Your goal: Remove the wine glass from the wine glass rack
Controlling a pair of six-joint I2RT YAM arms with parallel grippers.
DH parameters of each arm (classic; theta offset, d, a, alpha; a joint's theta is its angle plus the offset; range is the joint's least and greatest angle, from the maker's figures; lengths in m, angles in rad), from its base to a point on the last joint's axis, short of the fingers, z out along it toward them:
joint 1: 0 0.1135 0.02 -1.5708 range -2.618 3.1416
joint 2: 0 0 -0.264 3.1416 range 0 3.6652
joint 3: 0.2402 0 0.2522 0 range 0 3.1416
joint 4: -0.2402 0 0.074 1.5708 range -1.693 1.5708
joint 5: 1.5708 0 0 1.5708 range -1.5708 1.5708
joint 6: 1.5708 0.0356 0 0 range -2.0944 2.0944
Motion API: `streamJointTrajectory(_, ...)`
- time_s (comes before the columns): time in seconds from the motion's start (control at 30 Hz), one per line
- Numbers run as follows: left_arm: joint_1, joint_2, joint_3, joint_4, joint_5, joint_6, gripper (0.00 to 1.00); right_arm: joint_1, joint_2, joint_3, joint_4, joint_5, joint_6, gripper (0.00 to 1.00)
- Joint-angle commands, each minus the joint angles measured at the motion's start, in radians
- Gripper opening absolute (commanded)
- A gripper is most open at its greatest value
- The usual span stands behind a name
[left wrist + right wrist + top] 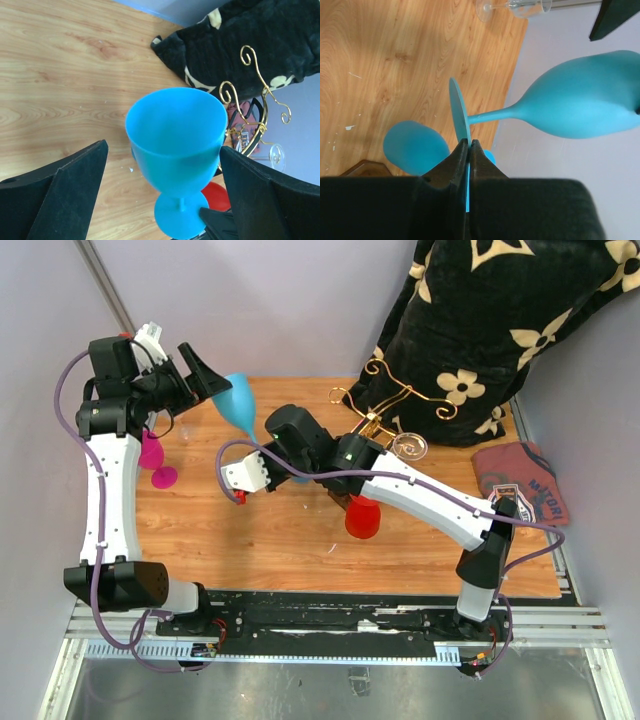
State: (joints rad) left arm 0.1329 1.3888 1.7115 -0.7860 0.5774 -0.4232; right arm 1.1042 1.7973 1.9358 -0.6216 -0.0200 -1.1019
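Right wrist view | blue wine glass (580,107) pinched at foot rim by right gripper (469,146) | bowl flanked by left gripper (162,150), spread wide | glass tilted, apart from wine glass rack (390,400)

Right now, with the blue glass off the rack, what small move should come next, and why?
Probably close the left gripper gently on the blue glass. Its fingers stand open on both sides of the bowl, while the right gripper pinches only the thin foot.
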Motion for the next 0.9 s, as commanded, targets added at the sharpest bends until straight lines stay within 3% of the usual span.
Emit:
streamJointTrajectory(0.0, -0.006, -0.002, 0.016, -0.046, -0.047, 0.028, 1.0, 0.019, -0.036, 0.002, 0.073, 0.036, -0.025, 0.01)
streamJointTrajectory(0.63, -0.008, -0.041, -0.111, 0.111, 0.068, -0.067, 1.0, 0.068, -0.013, -0.009, 0.139, 0.021, -0.024, 0.01)
streamJointTrajectory(0.87, -0.008, -0.034, -0.113, 0.095, 0.079, -0.065, 0.97, 0.071, -0.012, -0.014, 0.136, 0.034, -0.03, 0.01)
